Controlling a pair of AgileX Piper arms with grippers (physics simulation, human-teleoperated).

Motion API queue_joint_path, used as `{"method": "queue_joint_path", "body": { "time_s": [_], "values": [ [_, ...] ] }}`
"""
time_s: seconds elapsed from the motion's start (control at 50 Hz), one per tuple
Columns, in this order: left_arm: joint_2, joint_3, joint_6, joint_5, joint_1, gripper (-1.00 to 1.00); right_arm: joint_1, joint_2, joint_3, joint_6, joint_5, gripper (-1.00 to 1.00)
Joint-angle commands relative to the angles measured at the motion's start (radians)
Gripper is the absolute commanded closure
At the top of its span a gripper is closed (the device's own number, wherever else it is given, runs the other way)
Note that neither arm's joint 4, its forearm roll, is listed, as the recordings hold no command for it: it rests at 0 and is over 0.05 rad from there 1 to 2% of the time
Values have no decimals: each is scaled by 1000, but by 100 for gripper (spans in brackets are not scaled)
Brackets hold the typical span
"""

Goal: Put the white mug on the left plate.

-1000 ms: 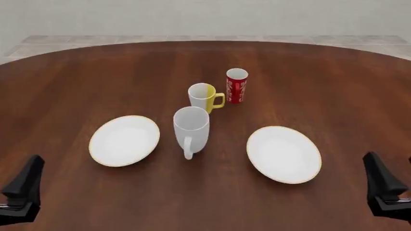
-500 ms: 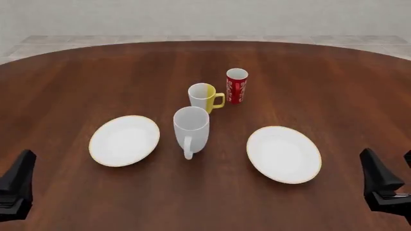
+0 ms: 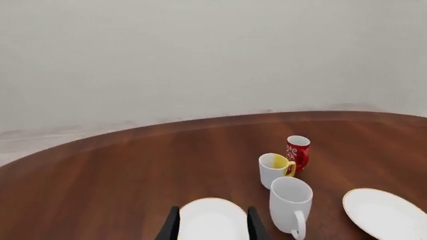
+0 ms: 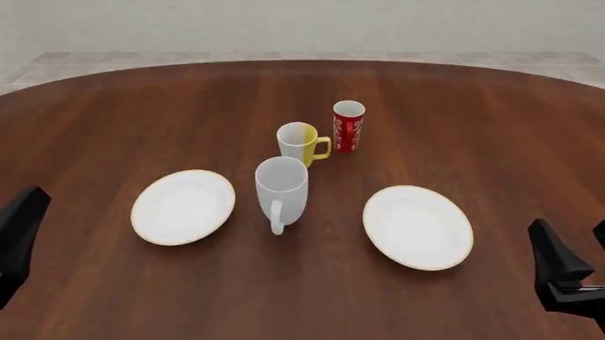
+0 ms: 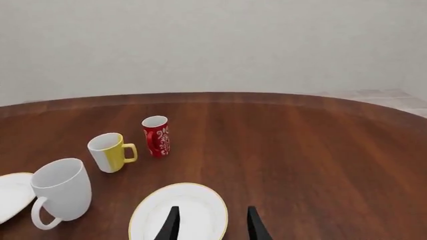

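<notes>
Left gripper [image 3: 212, 231] seen parted, nothing held, low at the table's [image 4: 113, 113] near left edge. Right gripper [image 5: 212, 225] likewise parted, empty, at the near right. Mug [image 4: 280, 190] stands upright between left plate [image 4: 183, 207] and right plate [image 4: 418, 227], touching neither. Red cup's [image 4: 348, 126] white pattern possibly lettering; unreadable.

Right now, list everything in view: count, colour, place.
white mug: 1, plain white, upright at table centre between the plates, handle toward the arms.
white-and-yellow mug: 1, white and yellow, just behind the white mug.
red cup: 1, red with white pattern, right of the yellow mug, farthest back.
left plate: 1, white with tan rim, left of the white mug.
right plate: 1, same colours, right of the white mug.
table: 1, dark brown wood.
left end effector: 1, black, open, near left edge.
right end effector: 1, black, open, near right edge.
</notes>
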Motion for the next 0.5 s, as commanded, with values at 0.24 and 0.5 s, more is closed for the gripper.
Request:
{"method": "queue_joint_path", "body": {
  "time_s": [0.24,0.5],
  "values": [
    [242,-175,-19,4,-184,-100,3,-10,0,-2,10,-100],
    [378,-249,-25,-13,-249,-100,5,-12,0,-4,12,-100]
  ]
}}
